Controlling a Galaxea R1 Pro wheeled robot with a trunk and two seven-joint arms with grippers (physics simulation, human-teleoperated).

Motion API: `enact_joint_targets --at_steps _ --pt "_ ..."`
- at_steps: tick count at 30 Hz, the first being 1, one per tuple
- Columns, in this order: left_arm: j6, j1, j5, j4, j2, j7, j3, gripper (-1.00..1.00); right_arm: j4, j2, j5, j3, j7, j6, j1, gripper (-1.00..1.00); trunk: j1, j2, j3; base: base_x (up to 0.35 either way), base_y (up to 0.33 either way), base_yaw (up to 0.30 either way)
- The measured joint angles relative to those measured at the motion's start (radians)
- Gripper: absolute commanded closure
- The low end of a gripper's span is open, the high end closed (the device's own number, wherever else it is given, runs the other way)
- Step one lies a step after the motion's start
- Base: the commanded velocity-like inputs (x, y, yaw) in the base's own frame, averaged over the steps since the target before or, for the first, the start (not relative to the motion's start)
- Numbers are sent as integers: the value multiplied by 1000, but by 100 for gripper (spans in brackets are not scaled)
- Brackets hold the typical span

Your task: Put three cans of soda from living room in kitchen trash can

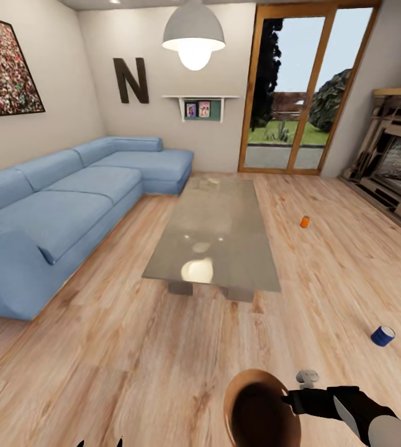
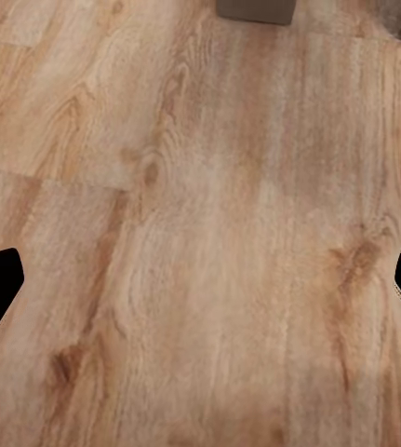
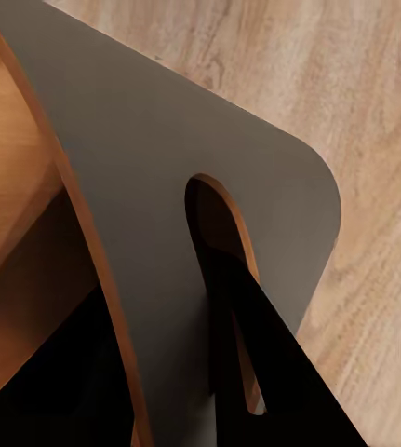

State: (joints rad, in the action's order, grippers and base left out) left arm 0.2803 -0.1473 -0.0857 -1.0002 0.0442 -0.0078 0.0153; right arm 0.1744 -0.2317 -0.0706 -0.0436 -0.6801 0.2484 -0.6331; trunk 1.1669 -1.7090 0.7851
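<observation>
I am in the living room. An orange can of soda [image 1: 304, 221] lies on the wood floor right of the low table. A dark blue can of soda [image 1: 382, 336] stands nearer, at the right. The second orange can is out of view. My right gripper [image 1: 289, 401] is shut on the rim of the tash can [image 1: 261, 410], brown inside, held low in front of me. The right wrist view shows the tash can's grey wall [image 3: 163, 158] pinched between the black fingers [image 3: 274, 372]. My left gripper [image 2: 200, 289] hangs open over bare floor.
The grey low table [image 1: 216, 230] stands in the middle, with the blue corner sofa [image 1: 58, 211] to its left. Glazed wooden doors [image 1: 306, 93] are at the back and the fireplace [image 1: 399, 161] at the right. Open wood floor [image 1: 132, 360] lies between me and the cans.
</observation>
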Motion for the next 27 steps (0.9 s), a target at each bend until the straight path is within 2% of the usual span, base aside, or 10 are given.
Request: enact_joint_targets --at_steps 11,27 --pt "0 0 1 0 -1 0 0 -100 0 0 0 -1 1 -1 0 100 0 0 6 297 -75 -239" --pt "0 0 1 -2 0 0 1 -100 0 0 0 0 2 -2 1 100 0 0 14 197 -223 -239"
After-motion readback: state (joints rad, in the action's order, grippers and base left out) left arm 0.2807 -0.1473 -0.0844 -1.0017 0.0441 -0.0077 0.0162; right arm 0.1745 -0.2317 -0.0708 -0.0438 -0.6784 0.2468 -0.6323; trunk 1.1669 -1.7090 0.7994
